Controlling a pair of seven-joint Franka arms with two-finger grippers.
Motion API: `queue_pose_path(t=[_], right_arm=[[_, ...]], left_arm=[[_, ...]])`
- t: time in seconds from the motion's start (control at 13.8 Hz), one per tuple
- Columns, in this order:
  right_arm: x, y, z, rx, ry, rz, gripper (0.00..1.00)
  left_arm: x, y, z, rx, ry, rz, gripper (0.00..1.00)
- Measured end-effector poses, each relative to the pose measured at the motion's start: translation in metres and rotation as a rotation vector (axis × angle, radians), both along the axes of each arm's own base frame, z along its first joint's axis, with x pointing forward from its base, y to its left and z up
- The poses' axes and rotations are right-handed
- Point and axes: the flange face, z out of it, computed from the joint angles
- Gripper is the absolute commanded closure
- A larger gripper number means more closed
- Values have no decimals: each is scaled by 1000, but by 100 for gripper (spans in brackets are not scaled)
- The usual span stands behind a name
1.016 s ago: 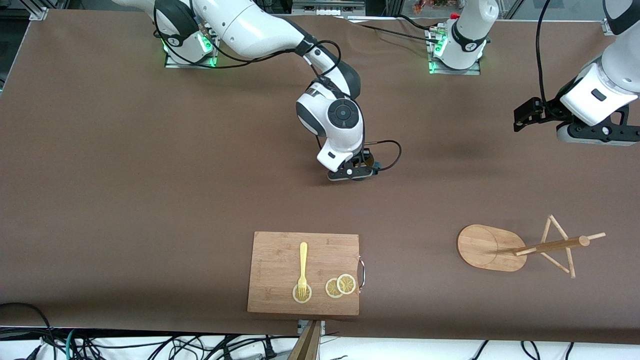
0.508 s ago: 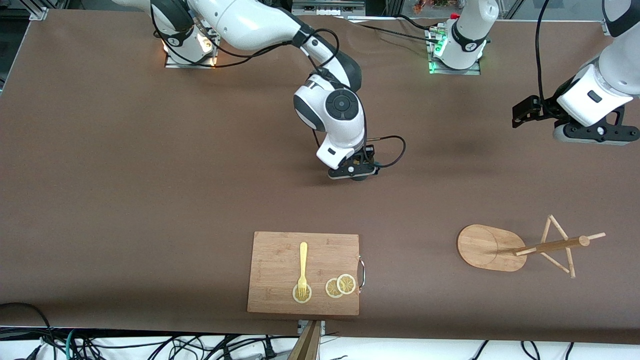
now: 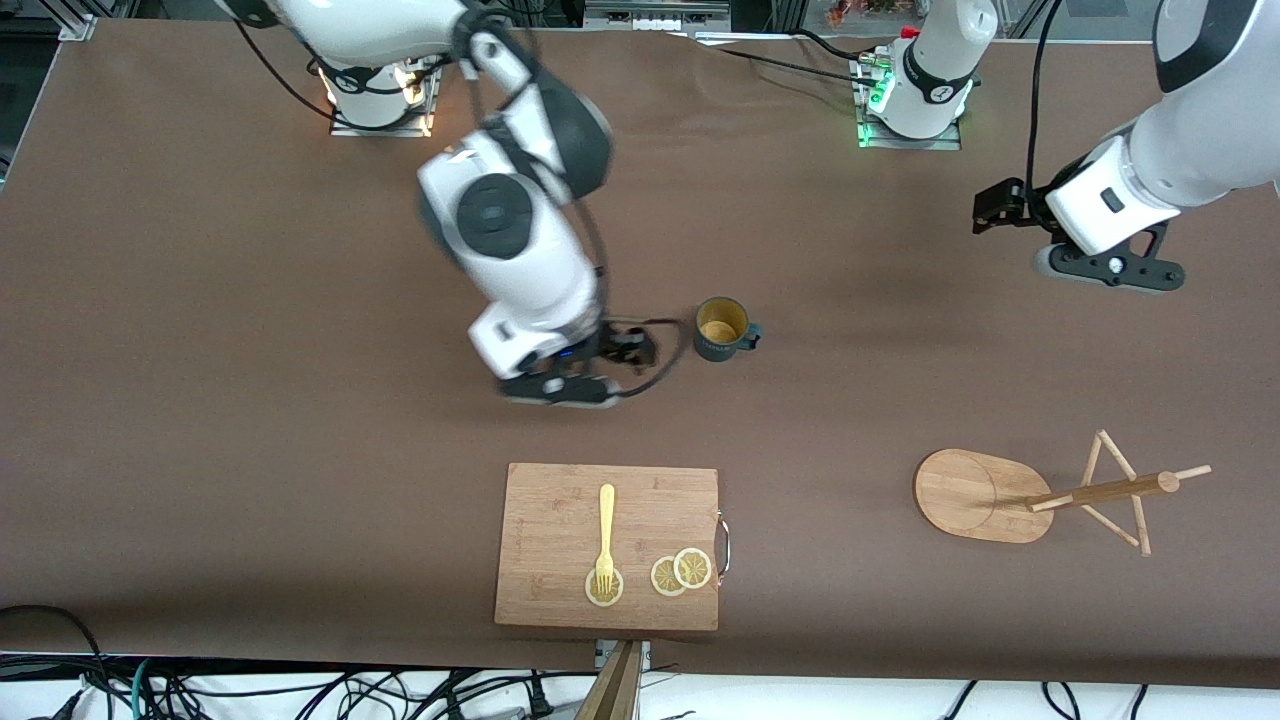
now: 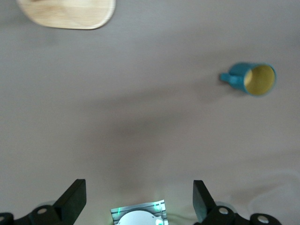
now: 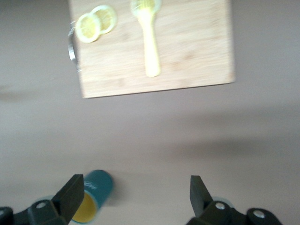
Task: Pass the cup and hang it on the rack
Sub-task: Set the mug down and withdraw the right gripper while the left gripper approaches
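Note:
The dark teal cup (image 3: 720, 329) stands upright on the table near its middle, handle toward the left arm's end, tan inside showing. It also shows in the left wrist view (image 4: 254, 78) and the right wrist view (image 5: 93, 196). My right gripper (image 3: 560, 385) is open and empty, high over the table, off from the cup toward the right arm's end. My left gripper (image 3: 1108, 268) is open and empty, up over the table at the left arm's end. The wooden rack (image 3: 1040, 495) stands nearer the camera, its oval base (image 4: 70, 11) seen from the left wrist.
A wooden cutting board (image 3: 607, 546) with a yellow fork (image 3: 604, 536) and lemon slices (image 3: 680, 571) lies near the front edge; it also shows in the right wrist view (image 5: 154, 44). Both arm bases stand along the table's top edge.
My right gripper let go of the cup, left it standing and swung away toward the right arm's end. My left gripper moved a little toward the table's middle.

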Motion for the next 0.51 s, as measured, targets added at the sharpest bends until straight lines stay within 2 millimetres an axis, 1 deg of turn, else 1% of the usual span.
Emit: queue_pose_path(t=[0.15, 0.29, 0.36, 0.51], right_arm=[[8, -59, 39, -23, 32, 19, 0], [4, -119, 70, -36, 42, 48, 0], [-1, -151, 81, -44, 51, 53, 0], [-22, -213, 99, -67, 77, 61, 0]], left_arm=[[1, -7, -7, -66, 13, -123, 0], [7, -10, -22, -152, 34, -241, 0], [11, -11, -33, -192, 45, -308, 0], [20, -15, -63, -272, 43, -431, 0]])
